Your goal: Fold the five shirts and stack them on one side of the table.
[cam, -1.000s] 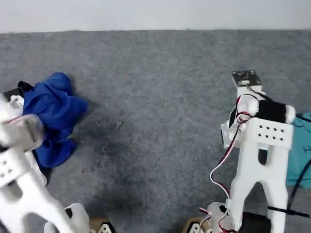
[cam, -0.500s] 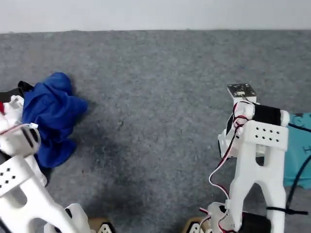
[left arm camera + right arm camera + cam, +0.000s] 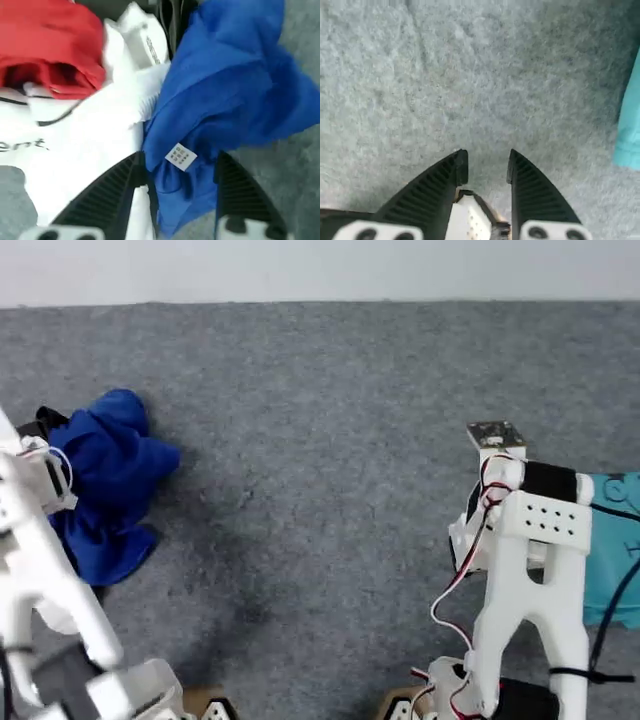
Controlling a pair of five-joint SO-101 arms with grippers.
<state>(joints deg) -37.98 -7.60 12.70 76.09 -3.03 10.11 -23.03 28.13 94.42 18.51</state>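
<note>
A crumpled blue shirt (image 3: 108, 480) lies at the table's left side. The left wrist view has the blue shirt (image 3: 235, 95) beside a white shirt (image 3: 90, 150), a red one (image 3: 45, 45) and a strip of black cloth (image 3: 172, 17). My left gripper (image 3: 180, 167) hangs open just above the blue shirt, its fingers either side of a small white label (image 3: 180, 156). A teal shirt (image 3: 612, 550) lies flat at the right edge, partly behind the right arm (image 3: 525, 530). My right gripper (image 3: 485, 162) is open over bare grey carpet, with the teal shirt's edge (image 3: 629, 125) to one side.
Grey carpet (image 3: 320, 440) covers the table, with wide free room across the middle and back. A pale wall (image 3: 320, 270) borders the far edge. Both arm bases stand at the front edge.
The left arm has swung toward the shirt pile at the left edge. The right arm shifted slightly left and then stayed put.
</note>
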